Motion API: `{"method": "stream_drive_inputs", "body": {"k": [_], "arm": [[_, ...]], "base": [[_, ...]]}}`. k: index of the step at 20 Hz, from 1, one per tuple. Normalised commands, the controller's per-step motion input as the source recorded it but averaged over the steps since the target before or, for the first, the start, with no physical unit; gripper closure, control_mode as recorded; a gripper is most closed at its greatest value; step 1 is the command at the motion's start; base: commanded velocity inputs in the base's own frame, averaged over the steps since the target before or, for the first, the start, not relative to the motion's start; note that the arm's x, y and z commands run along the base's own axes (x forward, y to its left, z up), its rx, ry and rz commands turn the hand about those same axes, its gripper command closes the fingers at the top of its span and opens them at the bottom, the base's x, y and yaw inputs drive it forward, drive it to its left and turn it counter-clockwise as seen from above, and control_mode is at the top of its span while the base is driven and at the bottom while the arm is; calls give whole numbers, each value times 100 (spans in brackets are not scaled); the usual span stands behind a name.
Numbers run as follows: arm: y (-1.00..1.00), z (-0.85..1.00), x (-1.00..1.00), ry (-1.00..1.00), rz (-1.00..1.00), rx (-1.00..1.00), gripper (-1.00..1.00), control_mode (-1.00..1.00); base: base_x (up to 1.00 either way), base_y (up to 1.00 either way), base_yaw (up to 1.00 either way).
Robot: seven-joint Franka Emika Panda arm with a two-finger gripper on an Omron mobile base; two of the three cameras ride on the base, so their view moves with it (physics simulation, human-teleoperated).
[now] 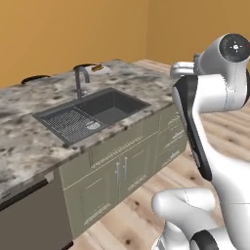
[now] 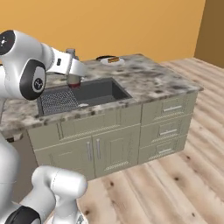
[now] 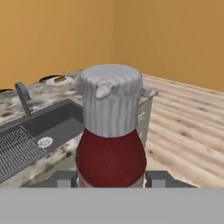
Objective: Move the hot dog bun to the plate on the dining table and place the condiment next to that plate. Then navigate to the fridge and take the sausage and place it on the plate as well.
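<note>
Closest to the lens, a red condiment bottle (image 3: 110, 151) with a ribbed white cap stands upright between my two dark fingertips, so my pincer (image 3: 111, 178) is clenched on it, carried above the counter (image 2: 153, 81). I judge it stays upright so it can be set down standing beside the plate. Going left to right in the hand view: a grey faucet (image 3: 24, 98), the dark sink (image 3: 57, 124) with its ribbed rack, then bare wooden floor (image 3: 183, 127). Far back on the counter sits a white plate (image 2: 111, 61) holding the hot dog bun (image 2: 113, 59).
</note>
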Motion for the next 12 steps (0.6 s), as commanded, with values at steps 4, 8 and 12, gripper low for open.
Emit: {"method": "stream_drive_inputs", "body": {"k": [4, 8, 12], "arm": [[0, 0, 0, 0, 0, 0, 100, 100], [0, 0, 0, 0, 0, 0, 100, 100], [0, 0, 0, 0, 0, 0, 100, 100]], "base": [[100, -44, 5], [100, -48, 13], [100, -46, 16]]}}
